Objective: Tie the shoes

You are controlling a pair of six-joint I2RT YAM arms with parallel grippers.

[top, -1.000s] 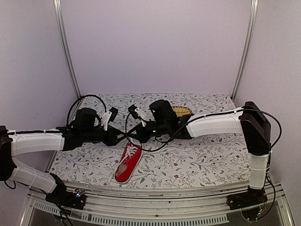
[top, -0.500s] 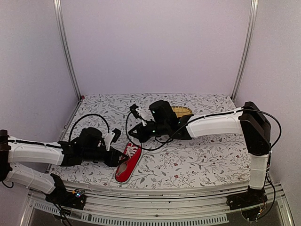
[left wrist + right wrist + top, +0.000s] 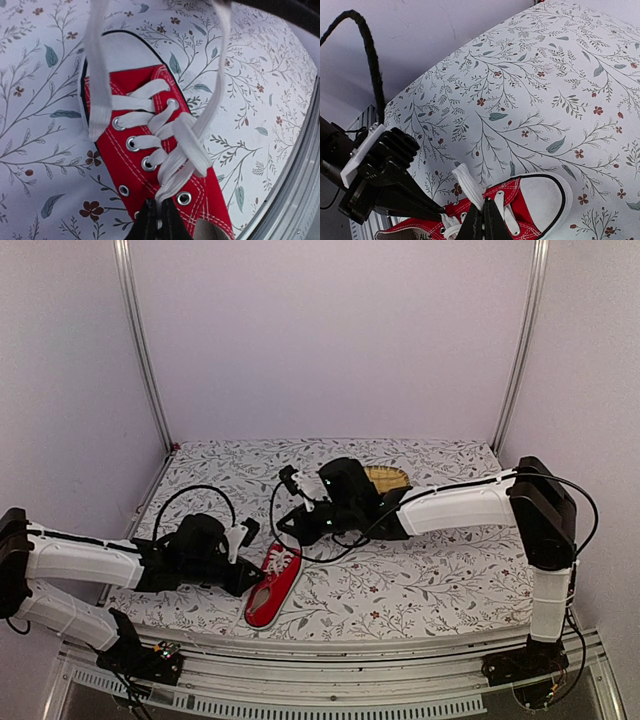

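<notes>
The shoe (image 3: 270, 596) is a red low-top sneaker with a white toe cap, lying on the floral cloth near the front edge, toe pointing away. My left gripper (image 3: 256, 579) sits at the shoe's tongue, and in the left wrist view it (image 3: 158, 220) is shut on a white lace (image 3: 176, 165) just above the upper eyelets. The right gripper (image 3: 288, 528) hovers just beyond the toe; its wrist view shows it (image 3: 483, 221) shut on another lace strand (image 3: 469, 186) over the shoe (image 3: 540, 198). The left arm's black fingers (image 3: 405, 197) lie beside it.
A yellow woven basket (image 3: 388, 476) stands behind the right arm at the back of the floral cloth (image 3: 430, 580). The table's metal front rail (image 3: 300, 195) runs close to the shoe's heel side. Black cables (image 3: 195, 495) loop over both wrists.
The left arm swung from beside the right gripper down toward the front edge, reached the shoe's tongue and shut on a lace. The right gripper has held its lace almost still.
</notes>
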